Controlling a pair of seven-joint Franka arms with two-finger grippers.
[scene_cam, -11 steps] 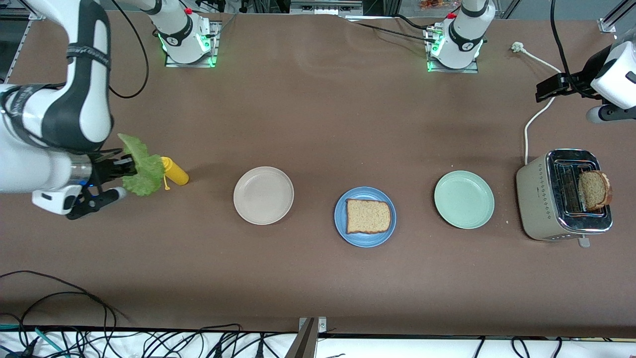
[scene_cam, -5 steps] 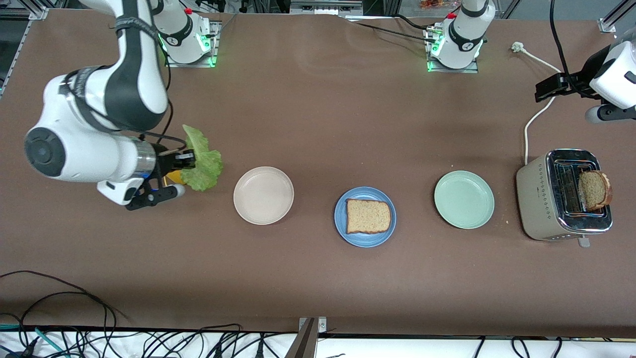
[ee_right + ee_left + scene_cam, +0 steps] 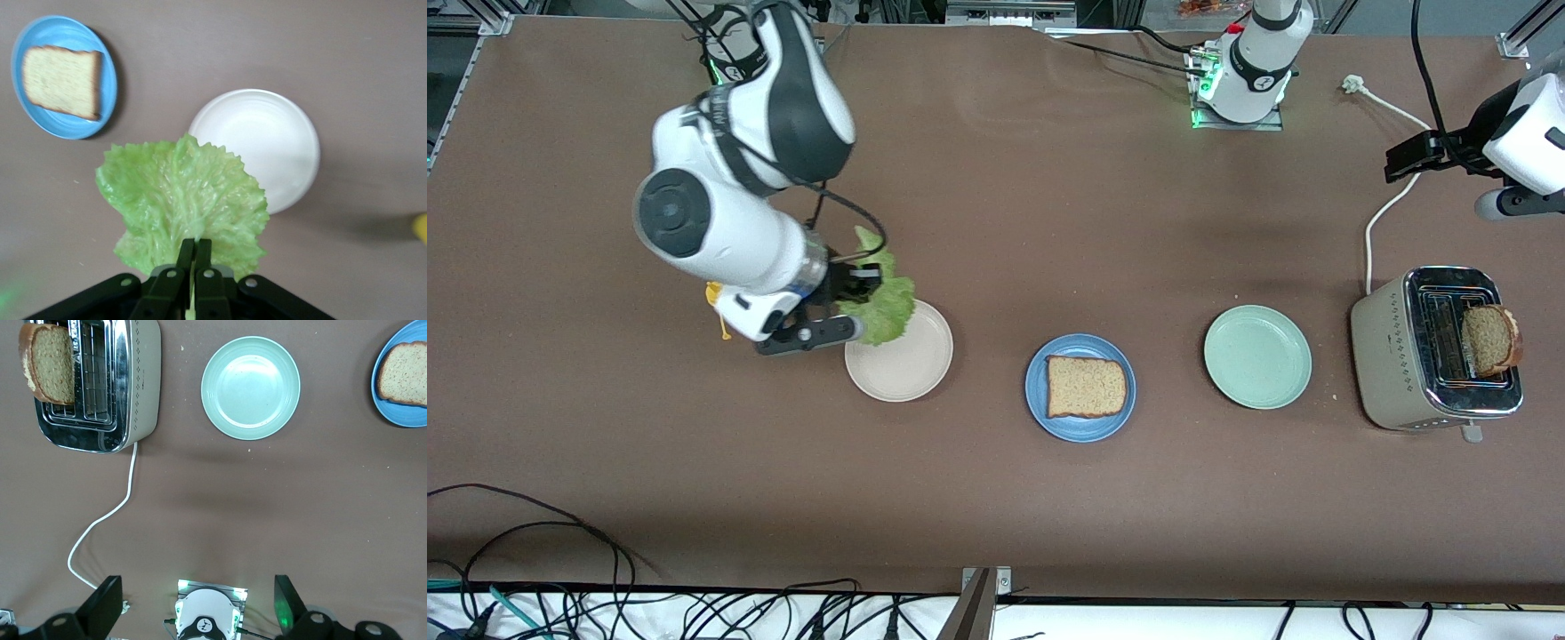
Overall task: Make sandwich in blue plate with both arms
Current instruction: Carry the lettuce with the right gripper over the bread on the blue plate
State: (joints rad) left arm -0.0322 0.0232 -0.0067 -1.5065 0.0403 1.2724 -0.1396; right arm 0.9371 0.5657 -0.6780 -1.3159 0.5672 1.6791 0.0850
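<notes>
Right gripper (image 3: 860, 286) clamped on lettuce leaf (image 3: 885, 298), up over rim of off-white plate (image 3: 911, 369) at its right-arm-end edge; leaf hanging over plate edge. Blue plate (image 3: 1049, 413) beside off-white plate toward left arm's end, one bread slice (image 3: 1085, 387) lying flat on it. Mint-green plate (image 3: 1257, 357) next along, then toaster (image 3: 1392, 360) with second bread slice (image 3: 1489, 339) sticking up from slot. Left gripper (image 3: 197, 603) waiting high near toaster end, fingers (image 3: 107, 605) apart, holding nothing. Yellow bottle (image 3: 713, 294) mostly hidden under right arm
</notes>
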